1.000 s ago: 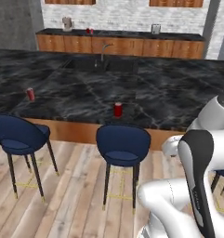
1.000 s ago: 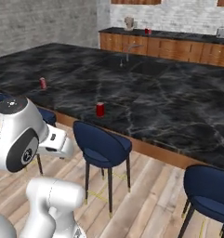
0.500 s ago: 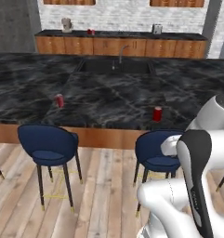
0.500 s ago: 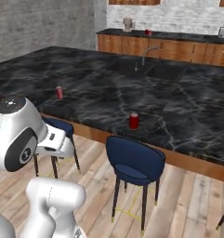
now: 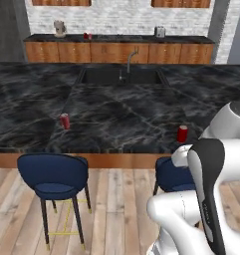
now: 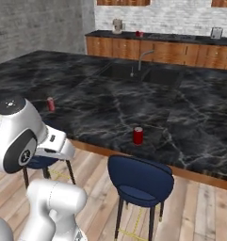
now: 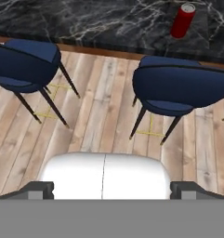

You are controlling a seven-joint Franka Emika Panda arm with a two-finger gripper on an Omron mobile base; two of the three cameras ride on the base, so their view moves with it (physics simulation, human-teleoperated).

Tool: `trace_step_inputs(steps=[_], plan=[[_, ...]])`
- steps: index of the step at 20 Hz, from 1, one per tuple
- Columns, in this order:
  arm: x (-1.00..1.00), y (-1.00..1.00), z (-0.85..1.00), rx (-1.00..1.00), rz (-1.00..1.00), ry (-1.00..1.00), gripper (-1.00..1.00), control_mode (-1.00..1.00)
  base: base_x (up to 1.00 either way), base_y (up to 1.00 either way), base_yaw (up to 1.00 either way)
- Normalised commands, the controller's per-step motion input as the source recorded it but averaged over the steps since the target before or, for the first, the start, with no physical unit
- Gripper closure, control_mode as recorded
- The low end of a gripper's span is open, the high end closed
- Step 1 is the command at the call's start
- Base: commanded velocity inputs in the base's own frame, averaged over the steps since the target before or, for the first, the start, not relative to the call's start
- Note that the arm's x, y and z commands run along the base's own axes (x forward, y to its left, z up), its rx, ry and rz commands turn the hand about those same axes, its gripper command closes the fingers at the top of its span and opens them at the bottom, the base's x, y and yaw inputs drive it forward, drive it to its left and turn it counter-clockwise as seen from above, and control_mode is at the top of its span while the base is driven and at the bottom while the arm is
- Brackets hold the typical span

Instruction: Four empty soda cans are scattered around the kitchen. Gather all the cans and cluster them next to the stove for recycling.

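Hand view has the hand wide open and empty, nearest soda can upright near the counter edge behind a blue stool. Arm could easily clip that stool reaching over.

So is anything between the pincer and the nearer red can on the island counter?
Yes: in the hand view a navy blue upholstered bar stool sits directly below the small red soda can at the black marble counter's edge.
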Motion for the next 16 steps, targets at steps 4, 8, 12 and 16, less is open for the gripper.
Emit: trace_step_inputs(steps=[4,8,12,16], plan=[[0.00,0.00,0.00,0.00,0.00,0.00,-1.00,1.00,0.44,0.26,-0.17],[0.00,0.00,0.00,0.00,0.00,0.00,-1.00,1.00,0.45,0.21,-0.17],[0.00,0.00,0.00,0.00,0.00,0.00,-1.00,1.00,0.44,0.19,-0.16],[0.00,0.00,0.00,0.00,0.00,0.00,-1.00,1.00,0.45,0.23,-0.15]])
